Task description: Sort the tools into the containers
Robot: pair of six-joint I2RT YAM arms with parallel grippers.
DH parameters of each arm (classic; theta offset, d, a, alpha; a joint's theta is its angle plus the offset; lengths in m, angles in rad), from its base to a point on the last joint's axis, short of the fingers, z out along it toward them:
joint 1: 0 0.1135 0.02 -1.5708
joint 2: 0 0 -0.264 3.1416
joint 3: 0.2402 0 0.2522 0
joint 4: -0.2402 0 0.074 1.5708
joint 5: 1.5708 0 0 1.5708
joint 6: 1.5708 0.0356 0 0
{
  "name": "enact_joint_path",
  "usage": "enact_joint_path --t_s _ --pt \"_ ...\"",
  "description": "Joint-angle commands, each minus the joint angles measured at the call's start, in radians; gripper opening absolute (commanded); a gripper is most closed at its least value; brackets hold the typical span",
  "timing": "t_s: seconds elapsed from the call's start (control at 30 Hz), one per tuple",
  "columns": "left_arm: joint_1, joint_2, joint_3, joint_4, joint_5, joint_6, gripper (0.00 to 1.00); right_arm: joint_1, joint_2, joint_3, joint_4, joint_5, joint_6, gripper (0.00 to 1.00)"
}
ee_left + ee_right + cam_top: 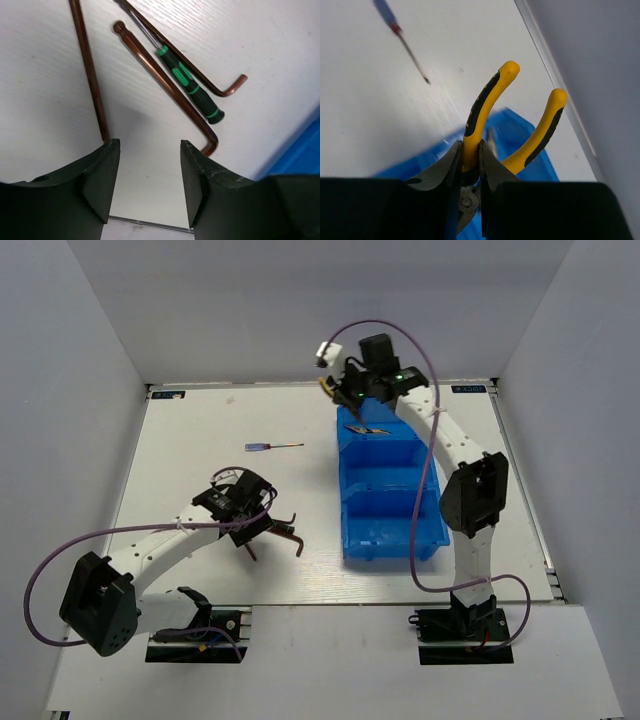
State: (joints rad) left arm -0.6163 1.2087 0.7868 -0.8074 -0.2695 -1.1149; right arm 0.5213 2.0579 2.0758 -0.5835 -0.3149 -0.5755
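Right gripper point(471, 156): clamped on one handle of yellow-and-black pliers point(482, 107), handles splayed, held above far end of blue bin point(345, 502). Left gripper point(150, 150): jaws apart, nothing gripped, low over bench point(60, 125). Three copper-toned hex keys point(165, 84) and green-handled screwdriver point(192, 90) lie on bench just beyond its fingertips, screwdriver handle between two keys. Blue-handled screwdriver point(272, 446) on bench, left of bin.

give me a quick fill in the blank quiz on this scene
1. The right hand grips one yellow handle of the ___.
2. The left hand, near the hex keys, is ___, not shut.
3. The screwdriver beside the hex keys has a black and ___ handle.
4. The blue bin has ___ compartments.

Missing words: pliers; open; green; three.
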Motion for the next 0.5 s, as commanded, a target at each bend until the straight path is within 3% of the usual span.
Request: enact_joint_path --t_s 0.0,0.2,0.47 --pt "0.013 -0.009 0.002 -0.072 -0.095 0.041 0.62 -0.118 -0.001 -0.046 -0.029 -0.009 -0.194 0.0" --pt "0.013 0.0 -0.08 -0.073 -0.105 0.05 0.63 -0.247 0.025 -0.148 0.071 -0.145 -0.434 0.0" --pt "0.013 0.018 -0.121 -0.044 -0.105 0.05 0.63 -0.28 0.1 -0.144 0.149 -0.193 -0.497 0.0"
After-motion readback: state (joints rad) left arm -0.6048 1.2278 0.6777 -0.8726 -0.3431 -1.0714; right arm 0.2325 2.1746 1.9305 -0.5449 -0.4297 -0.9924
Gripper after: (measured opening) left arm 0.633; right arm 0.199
